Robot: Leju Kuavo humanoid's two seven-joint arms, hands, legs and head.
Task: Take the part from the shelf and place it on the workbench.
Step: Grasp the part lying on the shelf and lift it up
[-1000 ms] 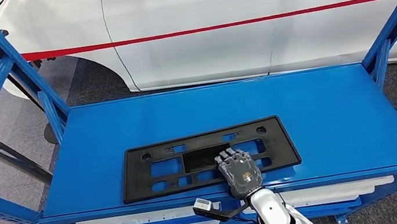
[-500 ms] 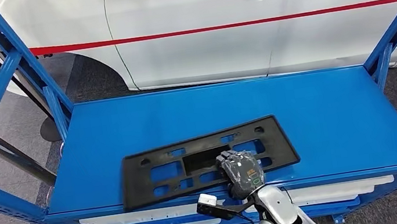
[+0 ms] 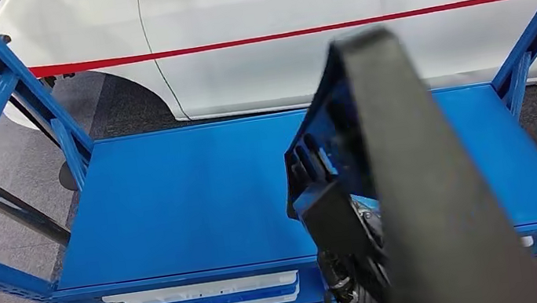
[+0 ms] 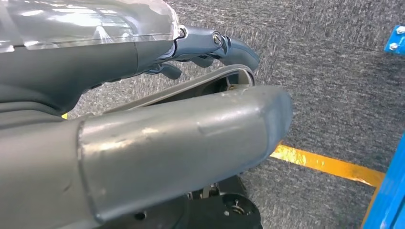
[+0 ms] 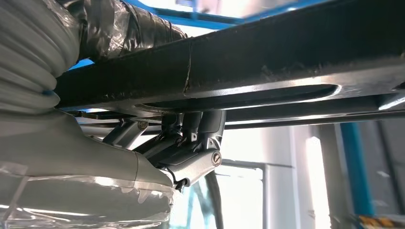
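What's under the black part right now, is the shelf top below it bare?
The black plastic part is lifted and tilted, gripped by the right hand. Beside it the blue shelf top shows bare. The stretch directly behind the part is covered, so I cannot tell what lies there.

Car workshop: white car (image 3: 272,32), blue shelf (image 3: 178,204)

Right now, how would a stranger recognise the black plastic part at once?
Start at the white car, then the blue metal shelf before it. The long black plastic frame stands tilted above the shelf's right half, held by the right hand; only it is black and perforated.
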